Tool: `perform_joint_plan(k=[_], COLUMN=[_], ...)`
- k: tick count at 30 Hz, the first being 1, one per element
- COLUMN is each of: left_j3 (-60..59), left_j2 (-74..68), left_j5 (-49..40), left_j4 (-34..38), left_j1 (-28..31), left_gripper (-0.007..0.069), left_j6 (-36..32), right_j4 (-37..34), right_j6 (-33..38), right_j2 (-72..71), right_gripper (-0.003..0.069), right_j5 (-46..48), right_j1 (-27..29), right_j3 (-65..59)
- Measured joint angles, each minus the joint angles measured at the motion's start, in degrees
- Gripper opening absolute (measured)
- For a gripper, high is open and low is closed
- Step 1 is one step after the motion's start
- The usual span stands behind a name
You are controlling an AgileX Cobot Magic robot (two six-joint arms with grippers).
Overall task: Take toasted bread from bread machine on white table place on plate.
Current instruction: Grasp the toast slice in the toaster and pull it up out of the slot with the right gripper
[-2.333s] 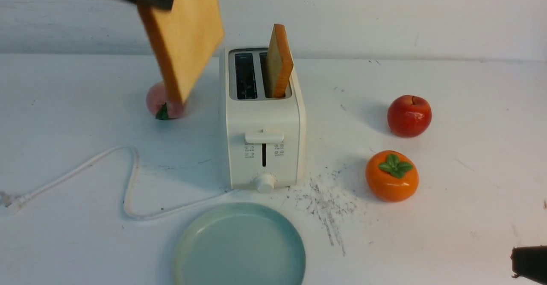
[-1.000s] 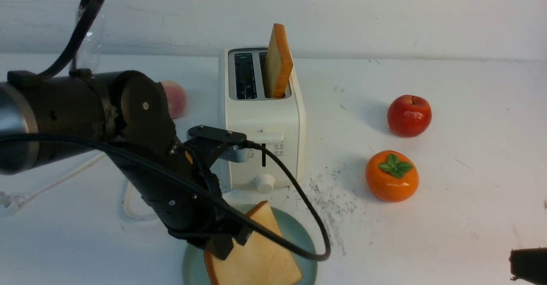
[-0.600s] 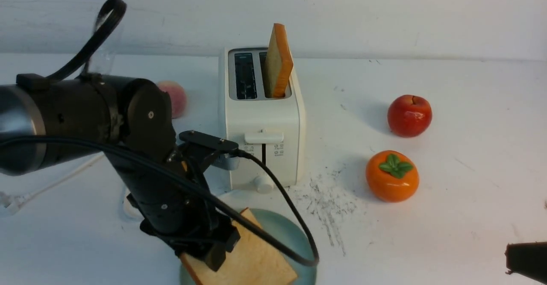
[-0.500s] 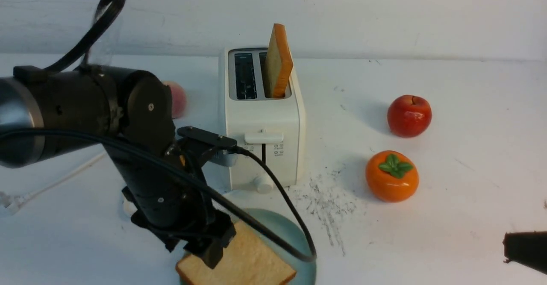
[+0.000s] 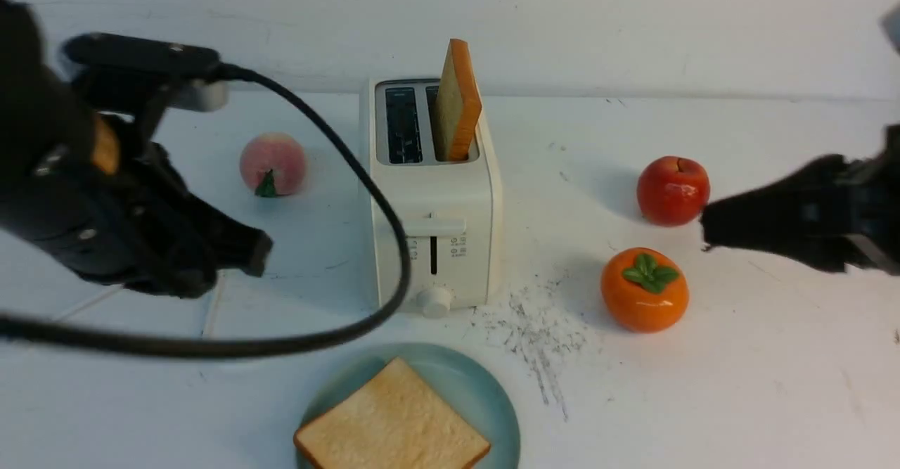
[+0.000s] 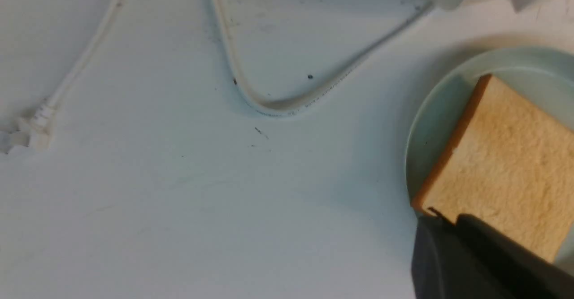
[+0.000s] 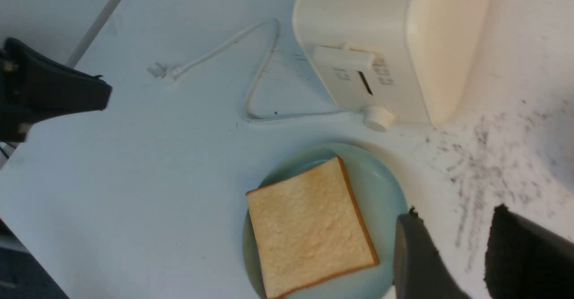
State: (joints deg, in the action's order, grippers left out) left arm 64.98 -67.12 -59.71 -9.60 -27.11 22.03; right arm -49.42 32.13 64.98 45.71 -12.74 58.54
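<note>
Nearest me, the plate sits on the counter, just in front of the bread machine. One toasted slice lies flat in it, pale face up, turned so that a corner points at the bread machine. It is square, so there is no long axis to log. Its left corner reaches the plate's rim. Nothing else is on the plate.

Scratch marks show on the counter just right of the plate. The power cord loops to the left.

My left end effector hangs off the counter, left of the bread machine and clear of the slice. It holds nothing. Its fingers are nearly shut.

My right end effector has its fingers parted with a clear gap. It is empty and touches nothing, on the right side.

The bread machine has its long axis running away from me, with lever and knob facing me. The left slot is empty. The right slot holds the second slice, standing on edge with its upper part out. Its crust edge faces me and it leans slightly right.

The persimmon is to the right, the apple behind it. The peach is far left.
</note>
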Motion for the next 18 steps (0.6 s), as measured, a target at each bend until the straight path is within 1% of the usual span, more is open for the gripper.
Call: perform_joint_plan(k=[1, 2, 4, 7, 8, 11, 15, 18], left_j3=[0.0, -2.5, -6.1, -10.9, -14.1, -19.5, -24.3, -27.5], left_j2=[0.6, 5.0, 10.2, 17.7, 22.4, 31.4, 41.1, 48.5], left_j5=[0.2, 1.5, 2.8, 3.9, 4.2, 4.2, 4.0, 3.5], left_j4=[0.0, -0.1, -0.1, -0.4, -0.9, -1.3, -1.3, -1.4], left_j1=[0.0, 0.0, 0.0, 0.0, 0.0, 0.0, 0.0, 0.0], left_gripper=[-0.0014, -0.0014, -0.0014, -0.0014, -0.0014, -0.0014, -0.0014, -0.0014], left_j6=[0.1, 1.6, 3.1, 4.7, 5.0, 6.2, 7.8, 8.2], right_j4=[0.1, 1.0, 2.1, 2.6, 2.6, 2.6, 2.6, 2.5], right_j6=[0.0, 0.1, -0.1, -0.2, -0.2, -0.4, -2.7, -3.3], right_j2=[0.4, 3.7, 7.8, 13.6, 17.6, 25.4, 32.6, 37.4], right_gripper=[0.0240, 0.0240, 0.0240, 0.0240, 0.0240, 0.0242, 0.0260, 0.0302], right_j5=[-0.4, -3.6, -6.5, -8.6, -8.9, -10.1, -13.6, -17.0], right_j1=[0.0, -3.6, -7.2, -9.8, -10.6, -10.9, -10.9, -10.9], right_j3=[0.2, 2.3, 5.1, 10.2, 14.2, 22.8, 30.7, 35.5])
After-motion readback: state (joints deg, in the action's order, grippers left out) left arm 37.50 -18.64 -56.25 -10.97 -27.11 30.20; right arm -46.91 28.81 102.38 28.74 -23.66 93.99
